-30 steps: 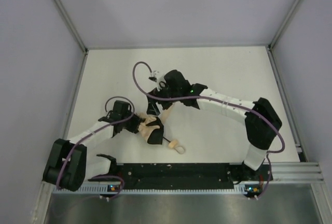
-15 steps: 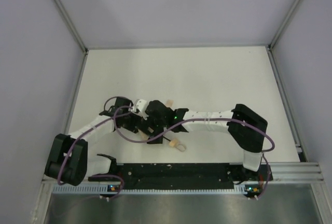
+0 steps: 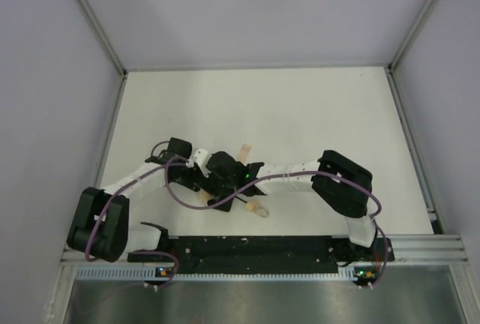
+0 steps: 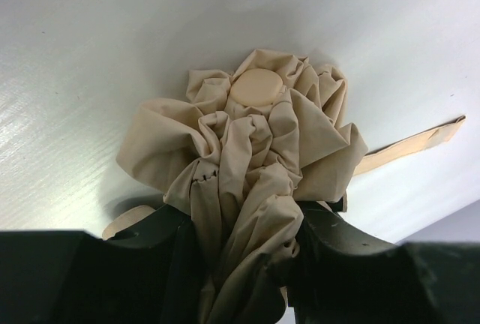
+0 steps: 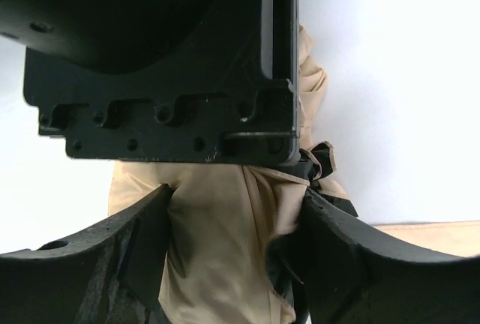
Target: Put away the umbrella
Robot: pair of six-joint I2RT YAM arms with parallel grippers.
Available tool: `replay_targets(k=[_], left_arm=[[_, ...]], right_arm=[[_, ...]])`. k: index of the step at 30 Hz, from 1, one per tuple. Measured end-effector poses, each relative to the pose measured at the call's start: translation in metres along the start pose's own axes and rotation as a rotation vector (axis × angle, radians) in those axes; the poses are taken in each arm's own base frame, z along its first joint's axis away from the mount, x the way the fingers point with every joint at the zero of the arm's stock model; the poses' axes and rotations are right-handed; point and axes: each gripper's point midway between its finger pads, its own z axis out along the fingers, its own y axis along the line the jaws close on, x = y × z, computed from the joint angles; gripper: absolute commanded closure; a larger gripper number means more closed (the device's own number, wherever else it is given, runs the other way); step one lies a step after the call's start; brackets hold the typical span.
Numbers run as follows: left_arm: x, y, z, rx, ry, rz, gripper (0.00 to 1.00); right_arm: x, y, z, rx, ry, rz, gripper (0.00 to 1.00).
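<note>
Within left claw (image 4: pixel 246 228) and right claw (image 5: pixel 234 205), bunched beige umbrella (image 4: pixel 251 140).

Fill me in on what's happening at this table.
Both arms are working on the umbrella near the front of the table. The left gripper is clamped on its bunched beige fabric. The right gripper has a finger on each side of the same fabric; whether it grips yet is unclear. The handle lies on the table beside them.
</note>
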Motion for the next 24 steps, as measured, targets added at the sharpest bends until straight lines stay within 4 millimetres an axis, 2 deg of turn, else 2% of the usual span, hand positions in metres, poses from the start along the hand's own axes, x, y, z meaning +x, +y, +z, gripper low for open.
replay_targets(k=[1,5,8,10,12,14,16,17,23,24], left_arm=[[0.000,0.000,0.000,-0.001,0.001,0.000,1.00],[0.001,0.000,0.002,-0.012,0.008,0.005,1.00],[0.001,-0.001,0.002,-0.021,0.011,0.016,1.00],[0.001,-0.001,0.003,-0.026,0.014,0.023,1.00],[0.001,-0.002,0.003,-0.030,0.018,0.027,1.00],[0.000,-0.004,0.003,-0.031,0.020,0.024,1.00],[0.000,-0.005,0.003,-0.030,0.020,0.020,0.90],[0.000,-0.005,0.003,-0.029,0.019,0.020,0.81],[-0.003,-0.008,0.002,0.005,0.005,0.039,0.20],[-0.002,-0.009,0.001,0.026,0.006,0.045,0.15]], right_arm=[[0.002,0.000,0.002,0.004,-0.002,0.000,0.32],[0.006,-0.002,0.012,0.022,-0.009,0.006,0.30],[0.009,-0.005,0.014,0.037,-0.016,0.009,0.33],[0.012,-0.005,0.017,0.048,-0.014,0.010,0.49],[0.016,-0.005,0.020,0.059,-0.005,0.016,0.74],[0.019,-0.008,0.022,0.083,0.002,0.020,0.88],[0.021,-0.011,0.022,0.107,0.004,0.016,0.96],[0.020,-0.012,0.022,0.111,0.004,0.012,1.00],[0.020,-0.012,0.021,0.100,-0.032,0.022,1.00],[0.019,-0.012,0.020,0.086,-0.051,0.037,1.00]])
